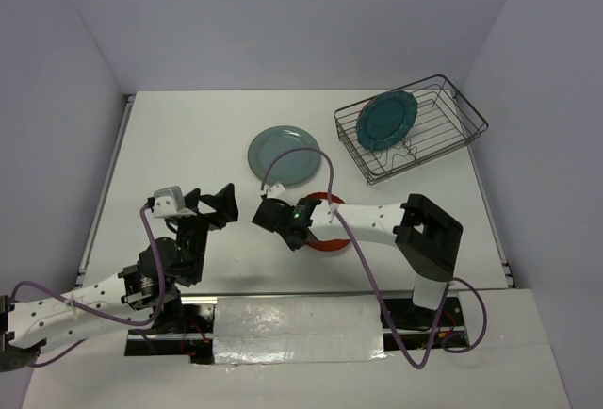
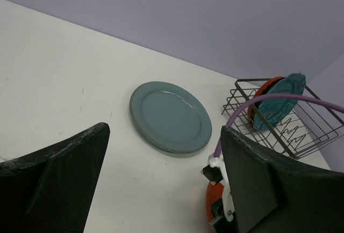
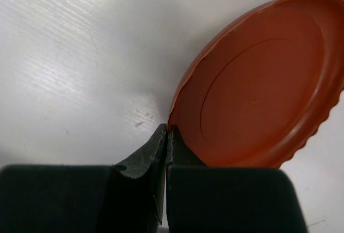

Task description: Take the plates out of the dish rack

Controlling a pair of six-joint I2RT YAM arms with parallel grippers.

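Note:
A pale grey-green plate (image 1: 283, 155) (image 2: 171, 116) lies flat on the table. The dish rack (image 1: 471, 112) (image 2: 309, 139) at the back right holds a teal scalloped plate (image 1: 386, 119) (image 2: 279, 101) leaning on edge. In the left wrist view a red-orange plate (image 2: 265, 89) stands behind it. Another red-orange plate (image 1: 330, 245) (image 3: 263, 93) (image 2: 213, 201) sits under the right arm. My right gripper (image 1: 270, 213) (image 3: 167, 130) is shut, its tips pinching this plate's left rim between them. My left gripper (image 1: 212, 202) (image 2: 161, 182) hangs wide open and empty over bare table, left of the right gripper.
The right arm's purple cable (image 1: 325, 159) (image 2: 279, 100) loops over the grey-green plate toward the rack. Walls close the table at the back and both sides. Bare white table (image 1: 179, 145) lies to the left.

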